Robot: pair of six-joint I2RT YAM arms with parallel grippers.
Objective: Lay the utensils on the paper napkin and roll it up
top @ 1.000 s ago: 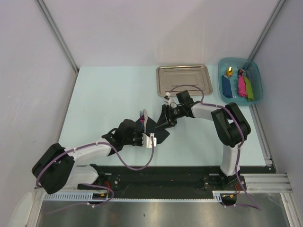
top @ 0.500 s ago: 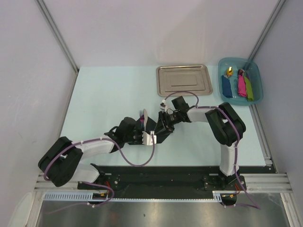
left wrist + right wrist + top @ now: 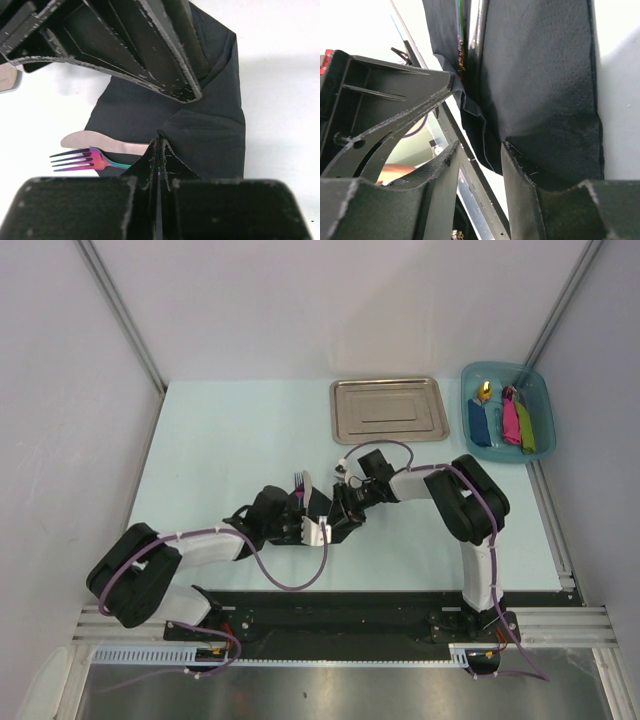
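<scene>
The black paper napkin (image 3: 323, 504) lies folded over the utensils at mid-table, between my two grippers. The fork (image 3: 298, 480) and a silvery blade (image 3: 307, 481) stick out at its far end. In the left wrist view the napkin (image 3: 210, 125) covers the handles, with the iridescent fork tines (image 3: 80, 159) and blade (image 3: 100, 142) bare at the left. My left gripper (image 3: 316, 531) is shut (image 3: 158, 150), pinching a raised fold of the napkin. My right gripper (image 3: 343, 514) is open (image 3: 479, 150) at the napkin's (image 3: 545, 75) right edge, with a loose fold between its jaws.
A shiny steel tray (image 3: 389, 408) lies at the back, right of centre. A teal bin (image 3: 536, 385) with blue, pink and green items stands at the back right. The two grippers are nearly touching over the napkin.
My right gripper has moved toward the front of the table, pushing the napkin's right side over the utensils. The left arm has crept slightly forward and right.
</scene>
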